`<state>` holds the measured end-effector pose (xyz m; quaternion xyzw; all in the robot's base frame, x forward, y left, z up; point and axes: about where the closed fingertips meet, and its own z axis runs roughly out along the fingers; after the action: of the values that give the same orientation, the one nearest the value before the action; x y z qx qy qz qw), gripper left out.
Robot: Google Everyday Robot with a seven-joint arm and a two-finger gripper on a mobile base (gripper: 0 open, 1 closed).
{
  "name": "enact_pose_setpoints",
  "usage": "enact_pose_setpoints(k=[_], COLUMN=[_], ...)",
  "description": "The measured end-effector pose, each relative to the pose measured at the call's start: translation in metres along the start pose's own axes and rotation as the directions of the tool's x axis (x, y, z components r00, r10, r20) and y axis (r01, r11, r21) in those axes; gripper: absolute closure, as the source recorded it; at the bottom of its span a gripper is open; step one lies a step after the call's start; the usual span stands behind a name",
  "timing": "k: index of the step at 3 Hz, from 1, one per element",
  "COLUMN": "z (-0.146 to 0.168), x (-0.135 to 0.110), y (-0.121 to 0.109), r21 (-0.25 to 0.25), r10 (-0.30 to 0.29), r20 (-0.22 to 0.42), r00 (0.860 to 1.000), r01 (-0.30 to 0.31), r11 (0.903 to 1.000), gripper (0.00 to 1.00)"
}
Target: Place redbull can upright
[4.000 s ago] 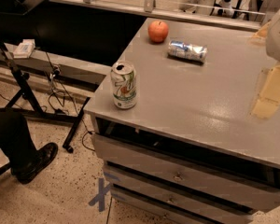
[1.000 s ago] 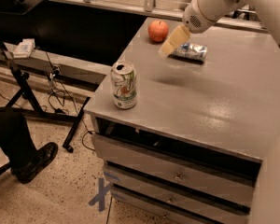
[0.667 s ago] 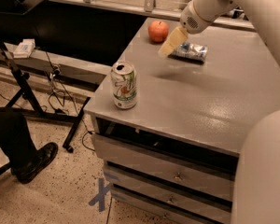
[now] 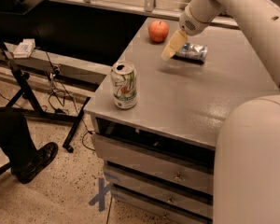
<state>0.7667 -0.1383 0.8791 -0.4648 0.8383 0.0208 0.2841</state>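
Shows a grey counter (image 4: 186,101) with drawers beneath, viewed from above and in front. Shows a pale robot arm (image 4: 233,8) reaching in from the upper right and ending in a cream-coloured gripper (image 4: 173,45). Hangs low over the far part of the counter, with a soft shadow on the surface just beneath. Cannot tell whether the gripper stands open or closed (seen only as a single pale wedge).

Four seconds back, sat out at the counter's right edge, well apart from everything. Has since swung across to the far side and has barely shifted over the last second. Suggests the approach is as good as finished and the grasp not yet made. Leaves the redbull can (image 4: 192,52) where it was, lying on its side and not upright, so the task itself remains undone.

Places that slim silver-and-blue can near the back of the counter, to the right of a red apple (image 4: 158,31), its length running left to right. Puts the gripper at the can's left end, just beside it and overlapping it in the view. Cannot tell whether the two are touching. Also shows a wider white-and-green soda can (image 4: 124,85) standing upright near the front left corner, well apart from both.
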Motion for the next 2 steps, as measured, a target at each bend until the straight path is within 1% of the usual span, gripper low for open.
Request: enact_pose_setpoints(k=[1,2], z=[0.011,0.021], x=[0.011,0.018], y=[-0.004,-0.003], r21=[0.002,0.0], r10=[-0.001,-0.019], r20=[-0.054,-0.133], r00=[0.999,0.991], r01=[0.001,0.019], r11=[1.0,0.9998], gripper=[0.0,0.17])
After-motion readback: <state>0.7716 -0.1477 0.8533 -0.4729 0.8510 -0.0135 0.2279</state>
